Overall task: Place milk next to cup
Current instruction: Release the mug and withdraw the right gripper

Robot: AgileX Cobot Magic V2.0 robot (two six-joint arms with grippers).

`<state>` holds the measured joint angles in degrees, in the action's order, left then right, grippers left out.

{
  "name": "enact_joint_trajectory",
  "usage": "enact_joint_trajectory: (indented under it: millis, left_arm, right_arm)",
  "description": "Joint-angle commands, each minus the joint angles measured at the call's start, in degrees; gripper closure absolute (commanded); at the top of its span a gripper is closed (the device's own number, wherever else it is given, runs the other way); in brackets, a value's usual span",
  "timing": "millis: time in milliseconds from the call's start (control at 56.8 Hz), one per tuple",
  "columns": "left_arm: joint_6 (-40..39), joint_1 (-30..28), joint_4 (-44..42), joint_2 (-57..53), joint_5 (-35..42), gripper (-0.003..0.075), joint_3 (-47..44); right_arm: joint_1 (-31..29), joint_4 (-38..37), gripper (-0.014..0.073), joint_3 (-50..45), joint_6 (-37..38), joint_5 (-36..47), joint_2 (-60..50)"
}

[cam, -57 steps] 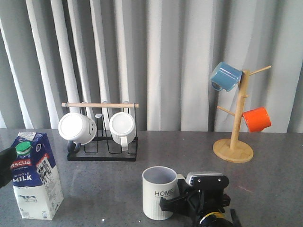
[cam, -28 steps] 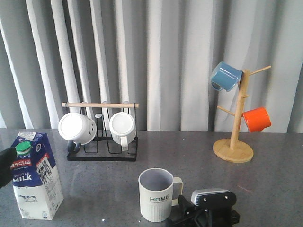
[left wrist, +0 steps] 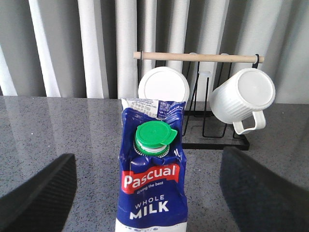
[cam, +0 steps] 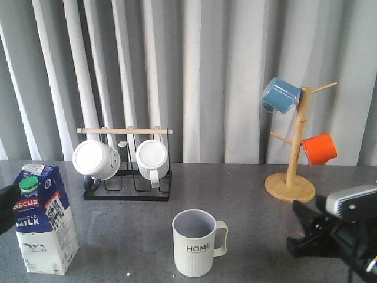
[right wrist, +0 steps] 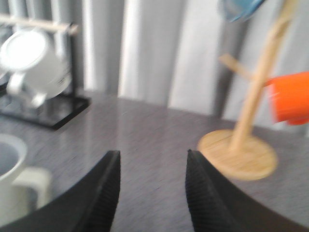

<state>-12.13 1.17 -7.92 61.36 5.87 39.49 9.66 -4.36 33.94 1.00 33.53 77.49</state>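
Left hand [left wrist: 145, 193]: fingers spread wide, holding nothing; the tall blue-and-white gable-top milk carton [left wrist: 153, 176] stands between them, apart from both. Only a dark edge of this hand shows in the front view, just beside the carton [cam: 44, 219].

Right hand [right wrist: 152, 193]: fingers parted, empty, moving well above the right side of the grey speckled worktop [cam: 123, 233].

Carton: upright, green round cap, red "Pascual" label, "WHOLE MILK" lettering; near left part of the worktop.

Cream-white ribbed mug printed "HOME" [cam: 194, 242]: upright at centre front, handle toward the right hand, well apart from the carton.
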Motion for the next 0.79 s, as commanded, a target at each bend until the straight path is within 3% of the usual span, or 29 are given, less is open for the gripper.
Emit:
enact_joint_trajectory:
  millis: [0,106,281,774]
  left_arm:
    - [0.0,0.3,0.3,-0.7,3.6,0.0146,2.0]
    - [0.0,0.3,0.3,-0.7,3.6,0.0146,2.0]
    - [0.0,0.3,0.3,-0.7,3.6,0.0146,2.0]
    - [0.0,0.3,0.3,-0.7,3.6,0.0146,2.0]
  right_arm:
    - [-4.1,-1.7,0.0263,3.4,2.5,-1.0,-6.3]
    - [-6.6,-4.6,0.0302,5.4,5.9,-5.3,-11.2]
    - [-7.3,-4.7,0.061,5.6,8.4,-5.4,-14.9]
    - [-7.3,-4.7,0.0602,5.4,8.1,-5.8,-14.8]
